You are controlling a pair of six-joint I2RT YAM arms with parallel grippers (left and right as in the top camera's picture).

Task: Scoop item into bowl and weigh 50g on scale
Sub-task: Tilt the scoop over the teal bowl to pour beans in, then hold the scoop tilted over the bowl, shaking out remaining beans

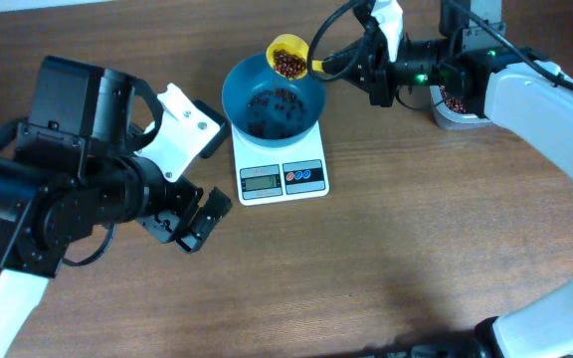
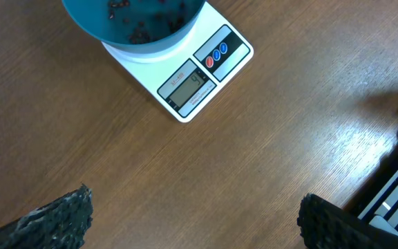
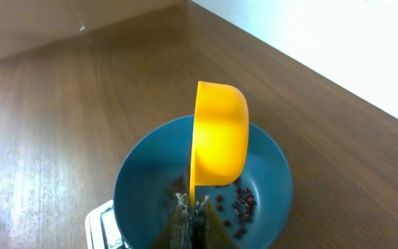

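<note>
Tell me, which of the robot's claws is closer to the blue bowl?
Right. The right gripper holds a yellow scoop over the far rim of the bowl. The left gripper hangs open over the table, off the front corner of the scale, apart from it.

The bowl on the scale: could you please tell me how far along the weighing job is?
Done: the teal bowl sits on the white scale, a few beans inside. In hand: the right gripper, shut on a loaded yellow scoop, holds it above the bowl's rim; the left gripper is open. Left: tip that load in and top up to target; the display cannot be read clearly.
</note>
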